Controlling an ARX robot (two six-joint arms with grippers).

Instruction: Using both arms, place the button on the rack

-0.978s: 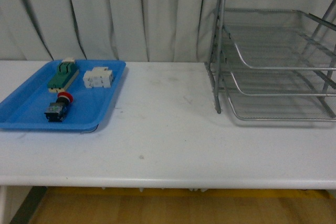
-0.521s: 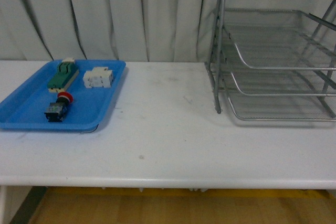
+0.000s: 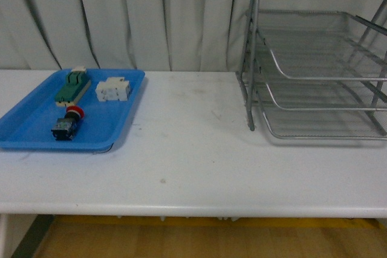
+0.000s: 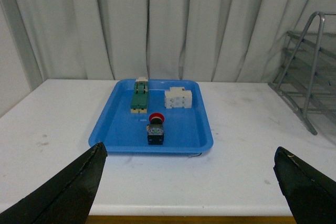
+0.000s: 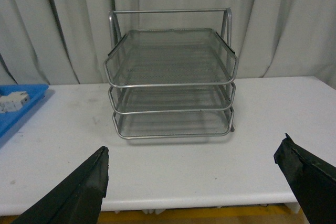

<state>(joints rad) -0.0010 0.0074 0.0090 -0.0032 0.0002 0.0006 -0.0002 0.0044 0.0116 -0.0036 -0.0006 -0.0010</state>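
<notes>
Red-capped push-button (image 3: 68, 122) with black blocky body unmoved in flat blue plastic tray (image 3: 36, 145); silver 3-tier wire-mesh rack (image 3: 326, 78) empty. Left gripper (image 4: 189, 150) and right gripper (image 5: 194, 148) both spread apart, pickup not begun.

Tray (image 3: 24, 126) sits at counter (image 3: 193, 149) left, rack (image 3: 308, 40) at right, well apart. In tray: button (image 3: 65, 124) toward front, long block (image 3: 72, 86) behind it, blocky component (image 3: 113, 89) just right of that block.
</notes>
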